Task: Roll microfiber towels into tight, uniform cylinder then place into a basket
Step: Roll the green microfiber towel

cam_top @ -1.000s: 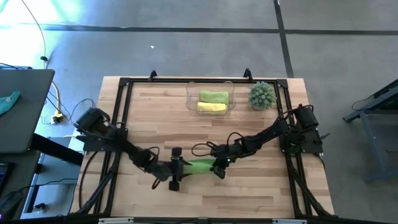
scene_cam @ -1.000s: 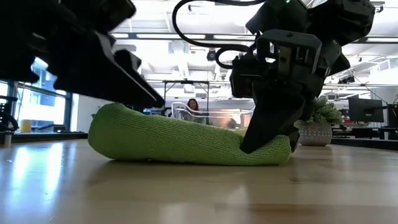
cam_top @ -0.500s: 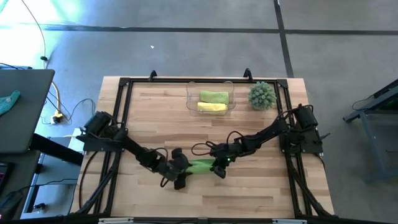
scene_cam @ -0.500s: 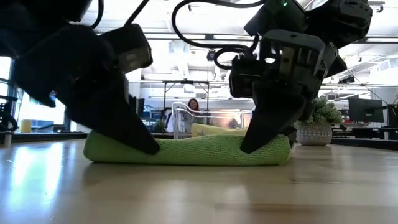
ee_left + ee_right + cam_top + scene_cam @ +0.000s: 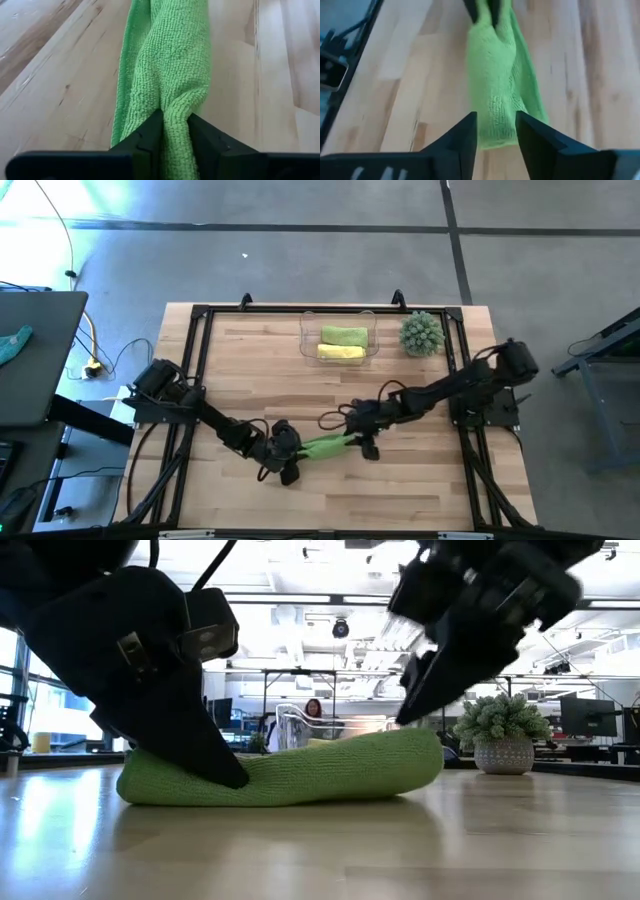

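- Left gripper (image 5: 174, 131): jaws pinching one end of the rolled green towel (image 5: 325, 446), low on the worktop (image 5: 250, 370) near its front edge.
- Right gripper (image 5: 496, 131): jaws spread, lifted just off the towel's other end, not touching it.
- Basket (image 5: 308, 340) at the back edge holds a green and a yellow roll; plant (image 5: 421, 333) just beside it.
- Bare wood between towel and basket.

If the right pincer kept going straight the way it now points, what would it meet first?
Most likely the green towel: the right pincer stands open just off the roll's near end, aimed along it. Farther on, the left pincer grips the far end.
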